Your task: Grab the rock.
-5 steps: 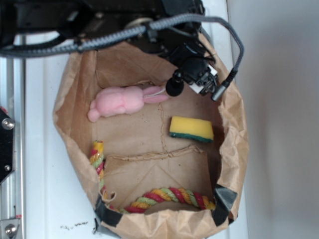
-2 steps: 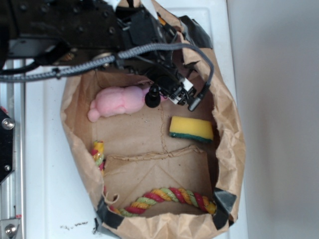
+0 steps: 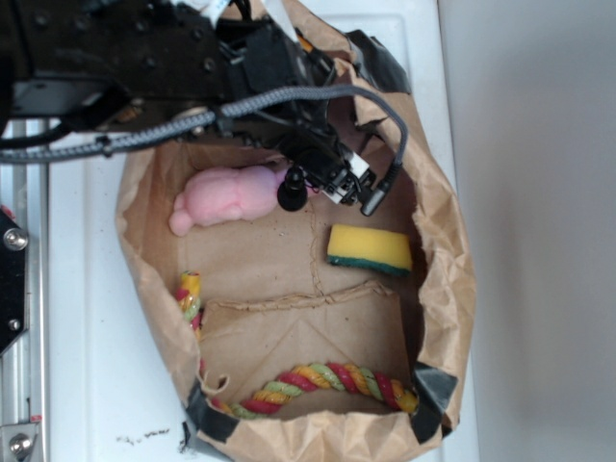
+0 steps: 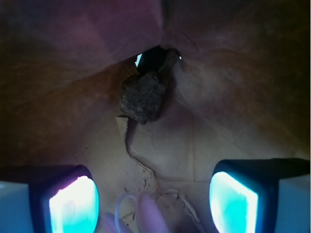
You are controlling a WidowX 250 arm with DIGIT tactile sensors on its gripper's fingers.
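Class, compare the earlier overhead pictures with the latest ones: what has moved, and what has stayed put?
The end effector moved left and deeper into the brown paper bag, toward the pink plush bunny; it holds nothing, jaws open. The rough dark brown rock lies ahead, ungrasped. The bag's rim shifted. Yellow sponge and multicoloured rope stayed.

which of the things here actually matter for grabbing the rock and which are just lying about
For the job: the rock, tucked in the bag's corner fold; the gripper, open, nothing between its fingers.

Just lying about: pink plush bunny, yellow sponge, coloured rope, all inside the paper bag.
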